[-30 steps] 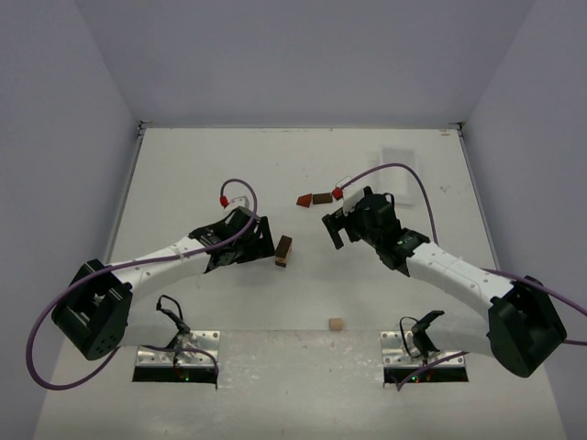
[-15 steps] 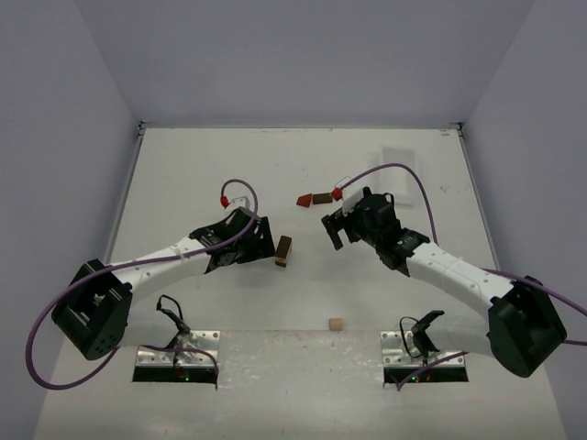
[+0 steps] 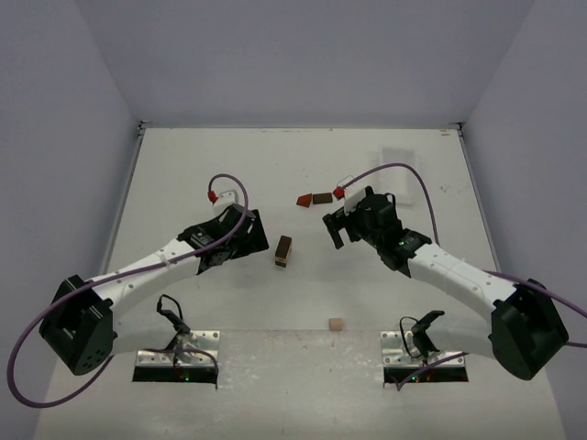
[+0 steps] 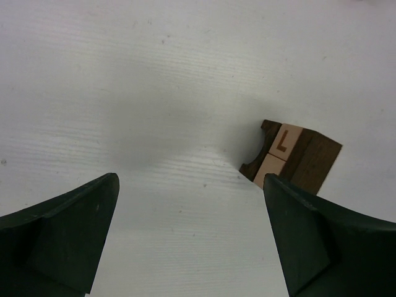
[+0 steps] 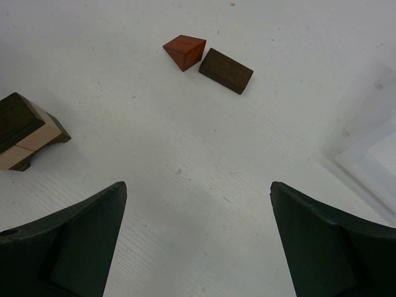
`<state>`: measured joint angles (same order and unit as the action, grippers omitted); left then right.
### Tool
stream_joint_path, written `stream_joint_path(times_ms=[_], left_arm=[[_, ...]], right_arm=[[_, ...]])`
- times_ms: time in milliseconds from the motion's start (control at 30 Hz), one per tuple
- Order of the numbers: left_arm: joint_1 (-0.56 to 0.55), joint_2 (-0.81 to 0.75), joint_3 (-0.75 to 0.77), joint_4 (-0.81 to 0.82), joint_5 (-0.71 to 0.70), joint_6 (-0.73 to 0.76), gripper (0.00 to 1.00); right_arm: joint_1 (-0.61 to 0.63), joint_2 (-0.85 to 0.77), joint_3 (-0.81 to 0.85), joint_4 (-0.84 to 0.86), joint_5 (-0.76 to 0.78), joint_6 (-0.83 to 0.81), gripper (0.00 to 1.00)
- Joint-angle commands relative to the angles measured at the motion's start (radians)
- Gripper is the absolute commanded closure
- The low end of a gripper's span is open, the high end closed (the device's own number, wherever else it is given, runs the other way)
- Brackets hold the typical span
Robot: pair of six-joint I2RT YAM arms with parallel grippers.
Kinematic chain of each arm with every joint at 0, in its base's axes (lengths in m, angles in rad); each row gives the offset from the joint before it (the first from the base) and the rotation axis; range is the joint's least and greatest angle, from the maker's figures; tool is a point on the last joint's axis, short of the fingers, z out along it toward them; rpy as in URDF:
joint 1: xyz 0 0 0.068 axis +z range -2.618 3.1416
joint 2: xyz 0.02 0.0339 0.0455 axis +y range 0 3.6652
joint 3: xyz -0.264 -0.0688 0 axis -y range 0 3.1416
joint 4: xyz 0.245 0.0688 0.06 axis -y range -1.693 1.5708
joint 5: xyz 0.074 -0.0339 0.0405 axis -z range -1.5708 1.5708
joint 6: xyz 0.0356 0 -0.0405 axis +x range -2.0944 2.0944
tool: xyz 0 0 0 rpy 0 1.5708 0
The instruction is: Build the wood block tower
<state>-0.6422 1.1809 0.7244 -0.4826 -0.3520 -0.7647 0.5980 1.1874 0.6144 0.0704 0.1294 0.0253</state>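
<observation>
White table, arms outstretched beside tower

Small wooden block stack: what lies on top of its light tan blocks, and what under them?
On top lies a dark brown wooden block; under the light tan blocks stands a dark brown wooden arch. Their touching faces are covered.

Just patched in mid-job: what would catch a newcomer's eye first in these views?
A small stack of tan and dark blocks stands mid-table between the left gripper and the right gripper. Both are open and neither touches it. Behind it a red wedge and a dark block lie side by side, and a lone tan cube sits near the arm bases.
</observation>
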Motion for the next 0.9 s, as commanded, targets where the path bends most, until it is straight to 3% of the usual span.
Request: stream_joint_path(times_ms=[0,300,533,767,867], left_arm=[[-0.01,-0.085,0.064,-0.014,-0.026,-0.004,0.0],[-0.01,-0.165,0.043,-0.028,-0.005,0.009,0.0],[-0.01,-0.179,0.015,-0.013,0.013,0.008,0.0],[-0.011,-0.204,-0.031,0.013,0.039,0.005,0.0],[-0.01,-0.228,-0.057,0.015,0.059,0.014,0.0]], right_arm=[[0.002,-0.093,-0.034,0.02,0.05,0.054,0.01],[0.002,-0.3,-0.194,-0.027,0.005,0.151,0.01],[0.002,-0.349,-0.219,-0.062,-0.019,0.182,0.01],[0.028,-0.403,-0.236,-0.141,-0.234,0.185,0.01],[0.09,-0.452,-0.246,-0.219,-0.234,0.194,0.01]])
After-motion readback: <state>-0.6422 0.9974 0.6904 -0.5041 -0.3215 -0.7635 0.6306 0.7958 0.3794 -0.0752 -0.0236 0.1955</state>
